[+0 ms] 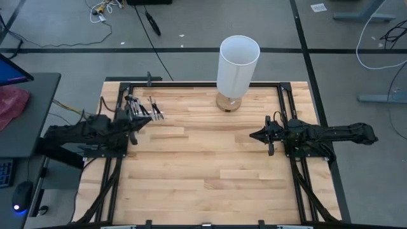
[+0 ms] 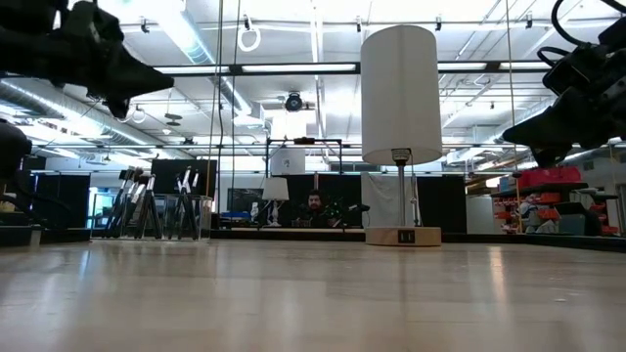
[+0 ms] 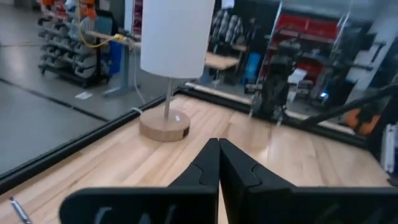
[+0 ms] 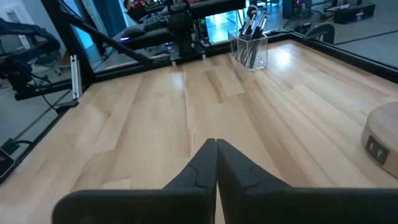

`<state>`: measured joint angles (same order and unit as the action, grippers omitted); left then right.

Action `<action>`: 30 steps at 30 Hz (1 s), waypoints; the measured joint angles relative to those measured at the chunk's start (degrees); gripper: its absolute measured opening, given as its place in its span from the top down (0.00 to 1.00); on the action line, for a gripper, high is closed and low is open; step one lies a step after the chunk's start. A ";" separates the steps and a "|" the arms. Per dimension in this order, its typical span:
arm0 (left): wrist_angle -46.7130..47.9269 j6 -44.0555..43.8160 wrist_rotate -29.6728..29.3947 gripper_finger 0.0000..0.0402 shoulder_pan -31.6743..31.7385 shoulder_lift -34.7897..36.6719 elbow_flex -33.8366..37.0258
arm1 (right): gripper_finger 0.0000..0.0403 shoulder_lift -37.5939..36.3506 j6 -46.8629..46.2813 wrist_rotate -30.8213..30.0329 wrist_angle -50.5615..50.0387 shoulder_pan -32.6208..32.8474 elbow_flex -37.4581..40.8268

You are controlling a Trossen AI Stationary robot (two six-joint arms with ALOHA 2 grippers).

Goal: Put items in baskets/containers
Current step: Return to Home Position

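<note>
At the 9 o'clock side of the bench (image 1: 203, 172), the left gripper (image 3: 217, 145) hangs above the wood with its two dark fingers pressed flat together and nothing between them, pointing toward 3 o'clock. Just beside it, toward 12 o'clock from its tip, stands the transparent container (image 4: 249, 53), which sits at about 10 o'clock on the bench near the far left corner of the black frame (image 1: 283, 95). The makeup brushes (image 4: 252, 23) stand gathered inside the container, leaning at slight angles with their upper ends rising above its rim; how many there are cannot be told. Across the bench at 3 o'clock, the right gripper (image 4: 216, 144) is likewise closed tight on nothing, its fingers meeting in a single seam, and it points toward 9 o'clock, facing the left arm with a wide stretch of bare planks between them. Both grippers are raised off the surface, as the low view shows them high at either edge. At 12 o'clock, well apart from both grippers and from the container, stands a tall white cylinder lamp (image 1: 238, 63) on a round wooden base (image 3: 163, 124), upright near the far edge. Beyond the bench, in the room behind the lamp, a person (image 2: 314, 207) is seated among racks and equipment.
</note>
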<state>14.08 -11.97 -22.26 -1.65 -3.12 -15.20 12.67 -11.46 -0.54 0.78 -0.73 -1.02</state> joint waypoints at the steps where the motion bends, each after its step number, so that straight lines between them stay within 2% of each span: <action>1: -0.08 -0.02 0.60 0.99 0.00 1.79 0.98 | 0.97 0.00 0.00 -0.02 -0.02 0.00 0.00; 4: -0.31 0.22 2.85 0.99 0.00 3.02 3.36 | 0.97 0.00 -0.01 -0.01 0.06 0.02 0.00; 9: -4.15 0.88 3.13 0.99 -0.01 2.51 7.78 | 0.97 0.07 0.00 -0.10 0.30 0.02 0.00; 17: -18.52 5.73 7.14 0.99 -0.02 2.93 14.73 | 0.97 0.13 0.00 -0.07 0.54 0.02 0.00; 22: -18.41 6.41 7.79 0.99 -0.02 2.49 14.71 | 0.97 0.13 0.00 -0.06 0.55 0.02 -0.02; 30: -16.66 7.20 11.93 0.99 -0.02 2.38 14.62 | 0.97 0.13 0.00 -0.04 0.64 0.02 -0.02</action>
<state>-2.58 -4.77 -10.33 -1.67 -0.73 -0.58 12.80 -11.46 -0.58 1.42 -0.71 -1.04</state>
